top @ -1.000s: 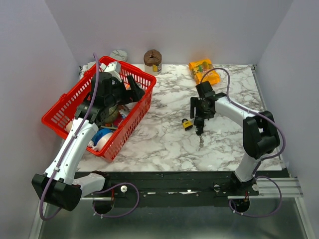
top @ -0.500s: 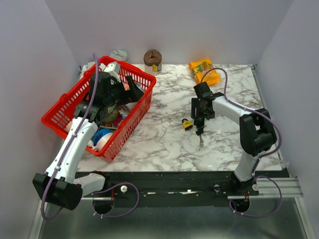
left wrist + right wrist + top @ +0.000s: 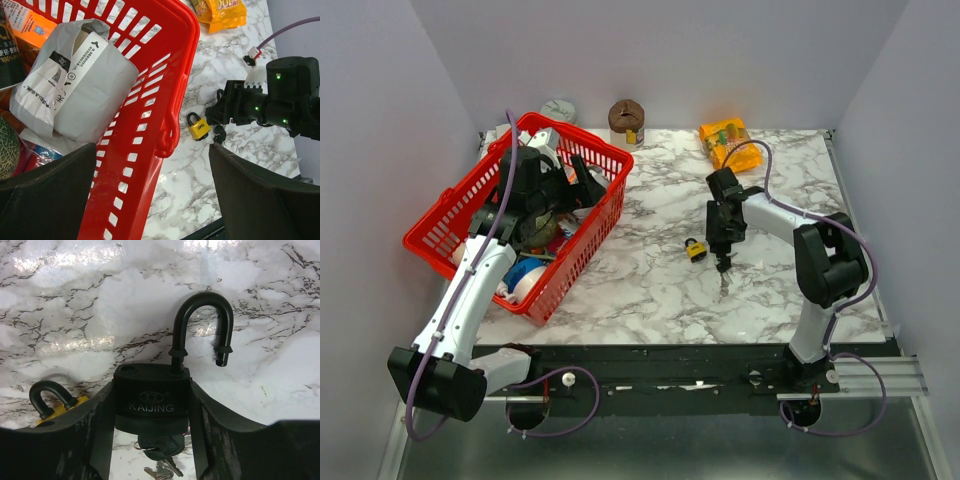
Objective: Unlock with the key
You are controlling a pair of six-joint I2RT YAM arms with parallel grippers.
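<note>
The black metal padlock (image 3: pixel 151 400), stamped KAIJING, sits right of centre on the white marble-patterned tabletop (image 3: pixel 650 290), its curved shackle (image 3: pixel 200 325) raised with one end free of the body. A key (image 3: pixel 156 445) is in the keyhole at its near end, with more keys on a ring (image 3: pixel 161 469) trailing nearer still. The right claw (image 3: pixel 723 256) has closed partway onto this padlock, its two dark fingers (image 3: pixel 95 440) pressed against either side of the body; whether the lock rests on the tabletop or is just off it cannot be told. Just to the left lies a small yellow padlock with a black shackle (image 3: pixel 695 250), close to the right claw but apart from it. At the far edge are an orange-yellow snack bag (image 3: pixel 730 142) and a brown round container (image 3: pixel 627 118). On the left side stands a red plastic basket (image 3: pixel 440 215) packed with groceries, among them a grey-white paper packet with printed labels (image 3: pixel 75 85). The left claw (image 3: pixel 150 155) hangs over the right end of the basket, spread as wide as it goes and holding nothing
</note>
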